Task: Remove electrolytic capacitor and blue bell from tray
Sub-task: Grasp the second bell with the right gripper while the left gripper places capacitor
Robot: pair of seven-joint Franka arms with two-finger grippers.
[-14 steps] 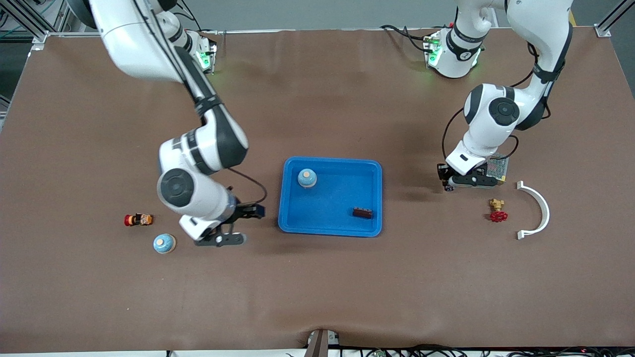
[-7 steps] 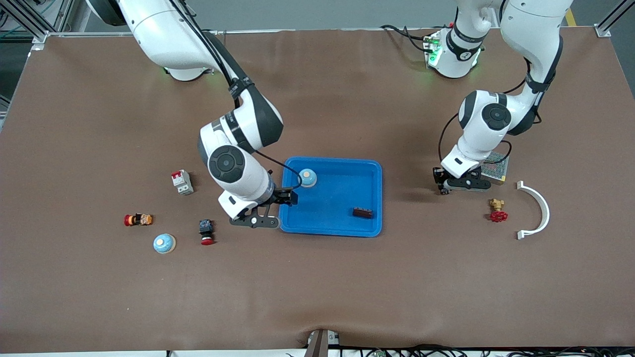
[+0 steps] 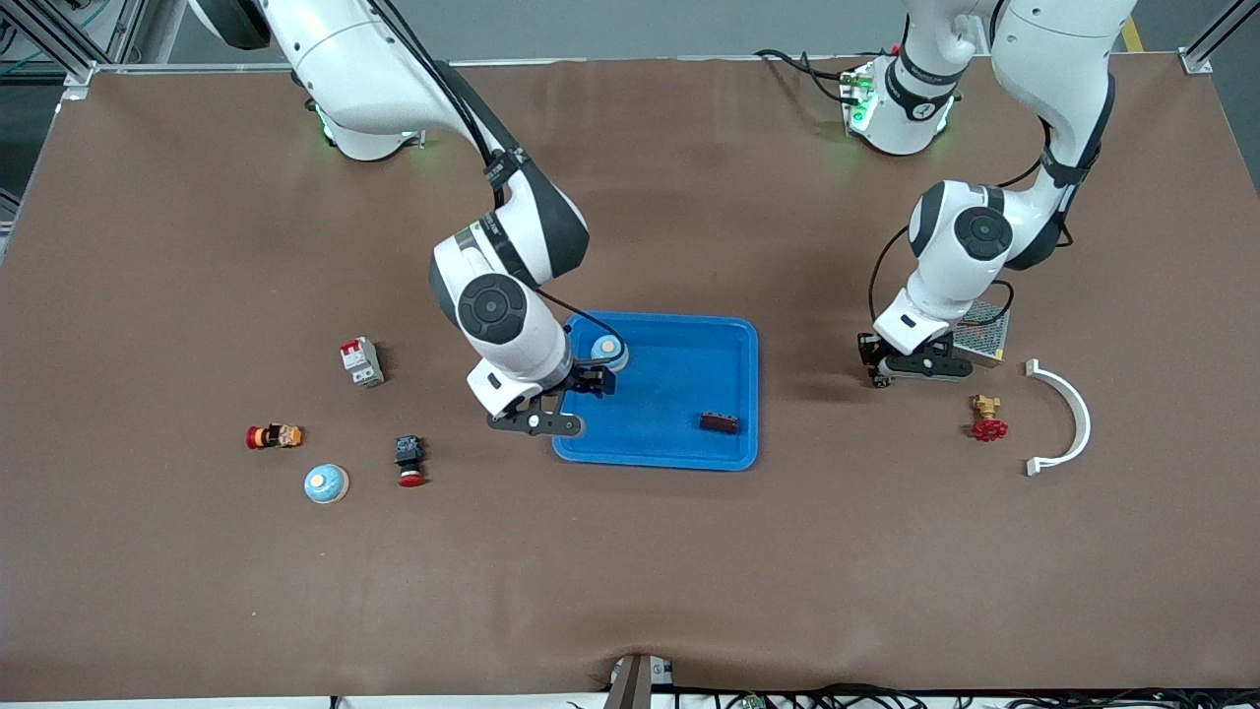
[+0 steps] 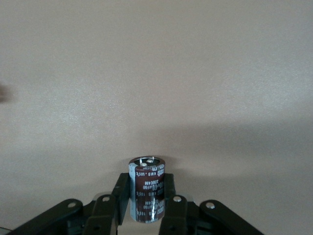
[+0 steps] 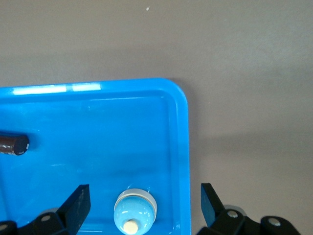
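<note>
A blue tray (image 3: 655, 461) at mid-table holds a light blue bell (image 3: 609, 351) in the corner toward the right arm's end and a dark capacitor (image 3: 719, 422) lying nearer the front camera. My right gripper (image 3: 592, 380) is open and empty over that corner. In the right wrist view the bell (image 5: 135, 209) sits below the spread right gripper (image 5: 144, 196), with the lying capacitor (image 5: 13, 145) farther along the tray. My left gripper (image 3: 872, 360) is over bare table beside the tray. The left gripper (image 4: 145, 183) is shut on a brown capacitor (image 4: 146, 196) on its side.
A second blue bell (image 3: 325, 483), a red push button (image 3: 409, 461), a circuit breaker (image 3: 361, 361) and a small toy figure (image 3: 274, 435) lie toward the right arm's end. A mesh power supply (image 3: 987, 331), a red valve (image 3: 987, 418) and a white curved bracket (image 3: 1068, 418) lie toward the left arm's end.
My right arm has swung from over the table near the loose bell to over the tray's corner, uncovering the breaker and push button. My left gripper has shifted slightly with its capacitor.
</note>
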